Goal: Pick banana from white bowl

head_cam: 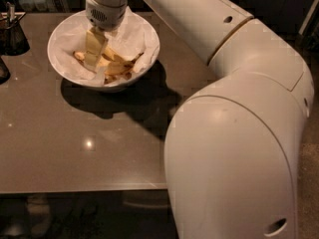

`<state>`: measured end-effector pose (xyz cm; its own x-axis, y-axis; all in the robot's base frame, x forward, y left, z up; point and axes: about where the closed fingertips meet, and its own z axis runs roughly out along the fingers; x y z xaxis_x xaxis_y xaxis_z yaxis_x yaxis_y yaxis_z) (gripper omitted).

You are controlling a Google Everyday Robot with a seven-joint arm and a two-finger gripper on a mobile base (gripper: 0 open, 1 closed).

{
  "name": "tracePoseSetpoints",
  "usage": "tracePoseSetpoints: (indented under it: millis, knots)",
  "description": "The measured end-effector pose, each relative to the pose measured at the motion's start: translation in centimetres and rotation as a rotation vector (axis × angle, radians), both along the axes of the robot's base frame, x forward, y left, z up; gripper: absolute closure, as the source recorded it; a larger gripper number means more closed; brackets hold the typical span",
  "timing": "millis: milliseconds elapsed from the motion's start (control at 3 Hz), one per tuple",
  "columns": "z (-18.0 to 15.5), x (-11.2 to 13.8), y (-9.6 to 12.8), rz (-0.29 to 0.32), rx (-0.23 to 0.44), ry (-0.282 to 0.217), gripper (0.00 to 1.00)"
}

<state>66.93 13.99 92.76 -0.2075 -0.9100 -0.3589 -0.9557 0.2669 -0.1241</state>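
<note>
The white bowl (144, 54) stands at the back left of the brown table, lined with crumpled white paper. The banana (118, 66), dull yellow with brown speckles, lies in the bottom of the bowl, with one tip showing at the left (79, 56). My gripper (93, 51) reaches down into the bowl from above and hovers above the left part of the banana. It hides part of the fruit.
A dark container (14, 34) stands at the table's back left and another dark object (2, 69) at the left edge. My white arm fills the right half of the view. The table's front edge (84, 189) runs across the lower part.
</note>
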Motion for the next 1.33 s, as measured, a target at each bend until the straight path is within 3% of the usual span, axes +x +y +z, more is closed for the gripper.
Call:
tracePoseSetpoints:
  millis: [333, 667, 1333]
  knots:
    - [-0.4, 0.4, 0.3, 0.002, -0.026, -0.001, 0.30]
    - [-1.0, 1.1, 0.4, 0.000, -0.040, 0.006, 0.44]
    - [-2.3, 1.8, 0.4, -0.002, -0.047, 0.035, 0.44]
